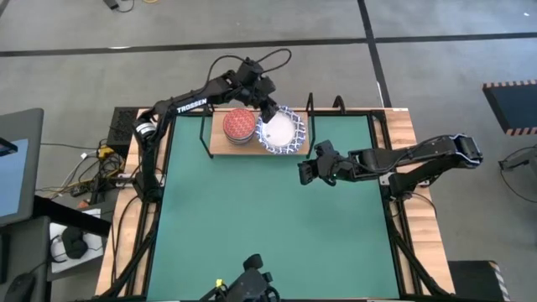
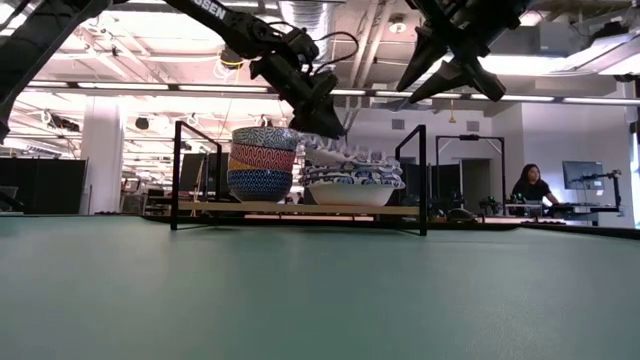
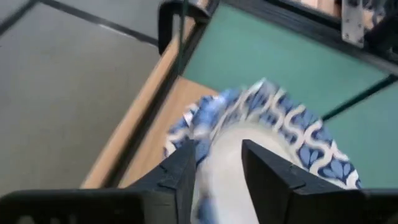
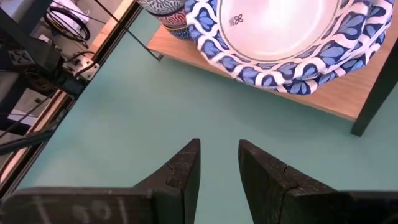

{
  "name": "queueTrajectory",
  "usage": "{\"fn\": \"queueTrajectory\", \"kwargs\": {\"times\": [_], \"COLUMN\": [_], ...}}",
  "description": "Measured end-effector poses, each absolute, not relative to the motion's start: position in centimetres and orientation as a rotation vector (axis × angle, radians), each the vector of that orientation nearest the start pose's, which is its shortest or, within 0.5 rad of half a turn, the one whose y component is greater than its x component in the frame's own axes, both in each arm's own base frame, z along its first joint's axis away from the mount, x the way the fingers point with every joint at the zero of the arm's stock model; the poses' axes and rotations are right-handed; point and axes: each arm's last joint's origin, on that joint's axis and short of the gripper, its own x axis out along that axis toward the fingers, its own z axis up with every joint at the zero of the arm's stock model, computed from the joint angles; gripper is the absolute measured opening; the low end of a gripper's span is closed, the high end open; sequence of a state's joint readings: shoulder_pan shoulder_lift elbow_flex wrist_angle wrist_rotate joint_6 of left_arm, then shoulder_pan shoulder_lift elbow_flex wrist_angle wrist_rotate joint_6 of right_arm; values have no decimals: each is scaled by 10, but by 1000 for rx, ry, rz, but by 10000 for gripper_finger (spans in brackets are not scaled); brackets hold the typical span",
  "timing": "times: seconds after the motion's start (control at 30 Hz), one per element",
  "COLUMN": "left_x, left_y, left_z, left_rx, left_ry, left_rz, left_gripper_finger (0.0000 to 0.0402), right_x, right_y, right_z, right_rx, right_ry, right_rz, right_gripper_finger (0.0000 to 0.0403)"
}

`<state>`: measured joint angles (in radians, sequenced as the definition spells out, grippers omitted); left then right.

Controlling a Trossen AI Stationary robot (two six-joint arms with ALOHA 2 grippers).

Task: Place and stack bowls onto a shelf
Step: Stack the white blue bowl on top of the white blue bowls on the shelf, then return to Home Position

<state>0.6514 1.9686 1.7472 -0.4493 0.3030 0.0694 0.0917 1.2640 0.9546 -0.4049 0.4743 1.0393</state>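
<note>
A stack of small patterned bowls (image 1: 239, 124) (image 2: 262, 163) stands on the left part of the light-wood shelf (image 1: 216, 144) (image 2: 220, 207). Beside it sit wide white bowls with blue-patterned rims (image 1: 285, 132) (image 2: 352, 185) (image 4: 280, 31). The top one (image 2: 350, 152) is tilted, its left rim raised. My left gripper (image 1: 268, 116) (image 2: 325, 125) (image 3: 221, 149) is at that raised rim, opening around it. My right gripper (image 1: 304, 172) (image 2: 447, 90) (image 4: 219, 152) hovers open above the green mat, just nearer than the shelf, touching nothing. My left gripper is letting go of the top white bowl's rim (image 3: 193, 127) on the side next to the small-bowl stack. It comes slanting down from above and the left. One finger (image 3: 267, 174) lies over the white inside, the other (image 3: 183, 168) at the blue rim. The bowl's opposite side rests on the bowls beneath.
Black wire frames (image 1: 201, 134) (image 2: 422, 180) stand at both ends of the shelf. The green mat (image 1: 268, 226) stretches open toward the near edge. A person (image 2: 528, 185) sits in the room far behind the table.
</note>
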Motion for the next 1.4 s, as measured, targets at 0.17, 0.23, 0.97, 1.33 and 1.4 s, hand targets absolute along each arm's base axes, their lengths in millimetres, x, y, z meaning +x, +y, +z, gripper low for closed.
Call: {"fn": "queueTrajectory", "kwargs": {"times": [0.17, 0.23, 0.97, 1.33, 1.4], "left_x": [361, 360, 336, 348, 352], "left_y": [270, 271, 221, 193, 185], "left_z": [303, 303, 410, 401, 391], "left_rx": [-232, -224, -80, -130, -159], "left_ry": [582, 591, 198, 214, 229], "left_rz": [334, 366, 168, 101, 81], "left_gripper_finger": [123, 119, 4, 0, 0], "right_x": [262, 262, 200, 166, 167], "right_y": [9, 8, 0, 6, 7], "right_z": [276, 276, 375, 375, 365], "right_rx": [762, 763, 473, 295, 282], "right_ry": [439, 438, -47, -197, -218], "right_rz": [-680, -685, -443, -265, -235], "right_gripper_finger": [136, 136, 136, 104, 94]}}
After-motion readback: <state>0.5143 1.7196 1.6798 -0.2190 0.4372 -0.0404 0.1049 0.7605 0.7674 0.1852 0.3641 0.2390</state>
